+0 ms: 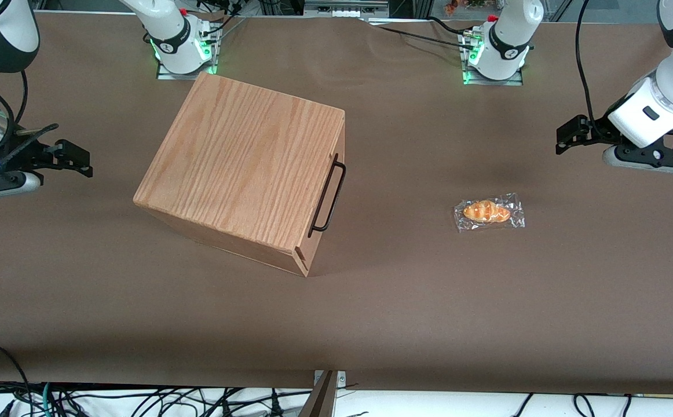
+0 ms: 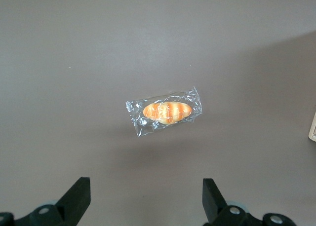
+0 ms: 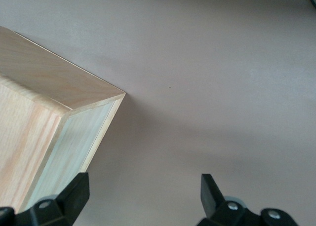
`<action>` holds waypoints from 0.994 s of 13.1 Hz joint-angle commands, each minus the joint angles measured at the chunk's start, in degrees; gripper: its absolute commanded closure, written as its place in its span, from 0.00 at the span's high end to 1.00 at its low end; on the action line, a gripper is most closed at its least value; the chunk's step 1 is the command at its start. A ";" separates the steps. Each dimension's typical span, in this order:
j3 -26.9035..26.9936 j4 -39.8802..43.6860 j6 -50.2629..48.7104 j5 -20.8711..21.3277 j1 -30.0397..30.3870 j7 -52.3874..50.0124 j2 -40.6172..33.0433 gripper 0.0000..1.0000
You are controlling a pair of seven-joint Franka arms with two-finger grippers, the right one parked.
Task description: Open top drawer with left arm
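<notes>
While the cabinet [image 1: 244, 168] sits skewed on the table [image 1: 406, 313], your top drawer [image 1: 328, 194] is shut, its black handle [image 1: 327, 197] facing the working arm's end. Watch the angle: a straight pull on a rotated box could drag the whole cabinet instead of sliding the drawer. Next, the wrapped bread [image 1: 489, 212] lies between handle and arm; a low approach could clip it. Your gripper [image 1: 568, 139] hovers above the table well apart from the handle, jaws spread and empty. That thin bar leaves little margin, so misalignment means a missed grasp.
</notes>
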 commanded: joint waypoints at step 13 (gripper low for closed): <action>0.09 -0.65 -0.98 0.00 -0.40 0.84 -0.27 1.00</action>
